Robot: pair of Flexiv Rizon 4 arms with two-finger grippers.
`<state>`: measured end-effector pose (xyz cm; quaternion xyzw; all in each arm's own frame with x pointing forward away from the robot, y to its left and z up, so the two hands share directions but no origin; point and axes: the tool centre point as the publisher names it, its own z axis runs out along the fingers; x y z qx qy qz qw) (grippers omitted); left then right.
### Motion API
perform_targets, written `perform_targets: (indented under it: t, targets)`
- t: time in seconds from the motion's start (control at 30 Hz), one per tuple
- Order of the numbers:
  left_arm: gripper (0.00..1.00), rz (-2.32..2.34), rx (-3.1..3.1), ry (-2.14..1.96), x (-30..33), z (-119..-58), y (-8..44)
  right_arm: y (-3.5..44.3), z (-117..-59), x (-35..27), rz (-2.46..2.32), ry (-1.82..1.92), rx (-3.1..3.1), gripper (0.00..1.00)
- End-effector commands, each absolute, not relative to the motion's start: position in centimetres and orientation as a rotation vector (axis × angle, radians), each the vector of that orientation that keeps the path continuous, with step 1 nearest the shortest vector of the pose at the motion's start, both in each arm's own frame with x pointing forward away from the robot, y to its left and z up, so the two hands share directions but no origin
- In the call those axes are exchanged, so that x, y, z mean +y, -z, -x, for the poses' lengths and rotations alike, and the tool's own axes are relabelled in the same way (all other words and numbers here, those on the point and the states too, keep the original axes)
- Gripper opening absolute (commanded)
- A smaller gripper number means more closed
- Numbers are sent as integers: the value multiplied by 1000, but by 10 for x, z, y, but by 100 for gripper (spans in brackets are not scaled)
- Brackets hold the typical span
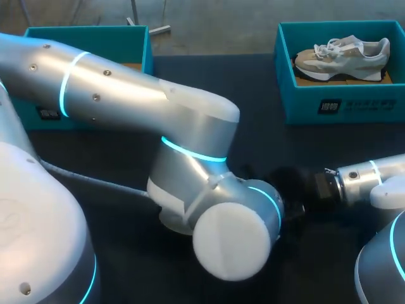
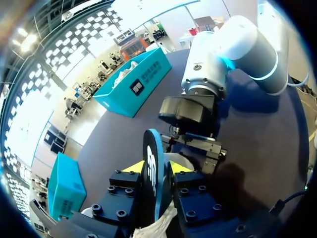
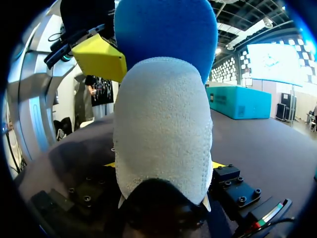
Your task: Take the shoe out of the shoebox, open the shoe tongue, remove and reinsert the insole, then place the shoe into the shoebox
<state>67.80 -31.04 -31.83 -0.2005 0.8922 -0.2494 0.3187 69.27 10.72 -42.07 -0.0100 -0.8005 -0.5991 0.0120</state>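
Observation:
The insole (image 3: 163,119), blue on one face and black with white lettering on the other, stands on edge above the dark table. My right gripper (image 3: 164,164) is shut on its lower end, a yellow tip at each side. In the left wrist view the insole (image 2: 153,168) rises between the fingers of my left gripper (image 2: 159,167), which stands open, with a thin gap on one side. My right arm (image 2: 223,54) faces it. The beige shoe (image 1: 342,57) lies in the teal shoebox (image 1: 345,104) at the far right. In the head view my left arm (image 1: 190,158) hides its own gripper.
A second teal box (image 1: 88,38) stands at the far left of the table. My right arm (image 1: 367,177) comes in low from the right. The two arms meet over the table's near middle, well apart from both boxes.

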Motion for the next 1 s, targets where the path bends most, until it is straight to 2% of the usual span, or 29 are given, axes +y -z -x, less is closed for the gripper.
perform_targets:
  t: [0.03,1.0]
  targets:
    - [31,513,2356,703,-294,-683,318,422,-691,109,32,1864,-2500,0]
    - [34,392,2345,813,-286,-676,338,422,-691,109,32,1864,-2500,0]
